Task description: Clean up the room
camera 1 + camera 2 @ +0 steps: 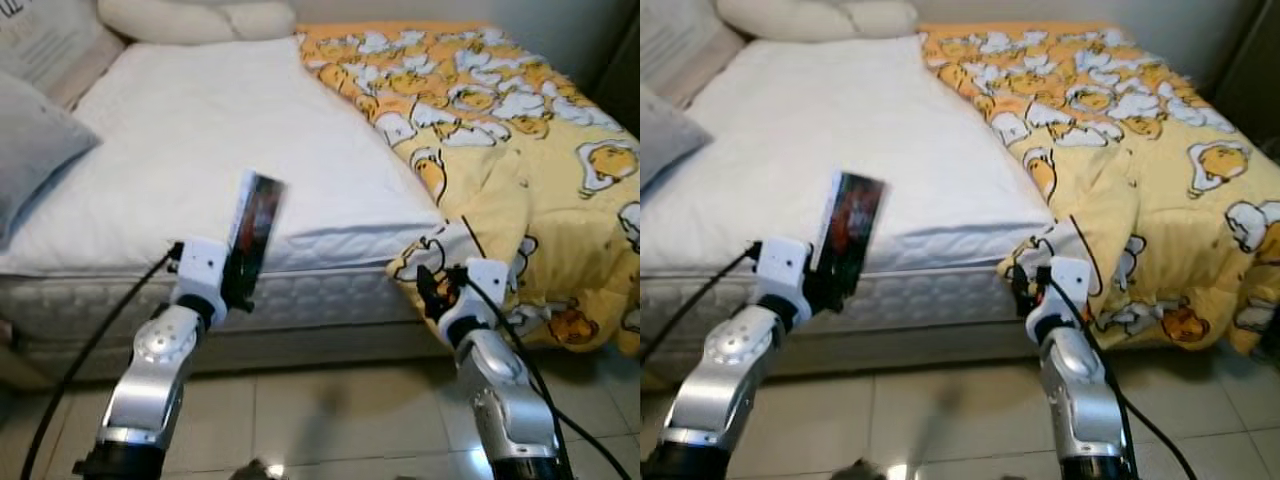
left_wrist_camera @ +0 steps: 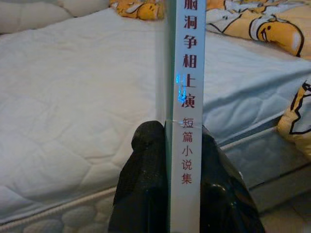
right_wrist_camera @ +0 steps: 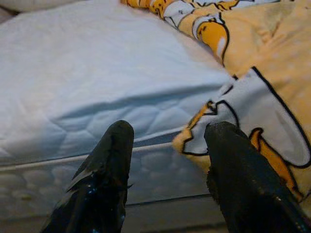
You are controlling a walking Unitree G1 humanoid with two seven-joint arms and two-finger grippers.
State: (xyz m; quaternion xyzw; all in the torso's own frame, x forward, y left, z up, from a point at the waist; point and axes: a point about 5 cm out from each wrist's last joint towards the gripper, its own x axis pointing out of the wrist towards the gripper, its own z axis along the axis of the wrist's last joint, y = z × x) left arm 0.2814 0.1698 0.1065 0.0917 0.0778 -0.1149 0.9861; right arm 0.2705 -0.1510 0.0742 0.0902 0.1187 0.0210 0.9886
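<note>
Our left tool (image 1: 238,275) is clamped on a thin book (image 1: 255,225), held upright over the front edge of the bed (image 1: 200,130). Our right tool (image 3: 167,141) hangs with fingers apart beside the yellow blanket (image 1: 520,150). Gripped only at its lower spine, the book could pivot and slip. We see no containers.

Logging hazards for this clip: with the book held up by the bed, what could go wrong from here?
The left gripper pinches only the bottom end of the upright book, so it may tip or slip onto the tile floor. The open right gripper sits close to the yellow blanket hanging off the mattress and could snag it.
</note>
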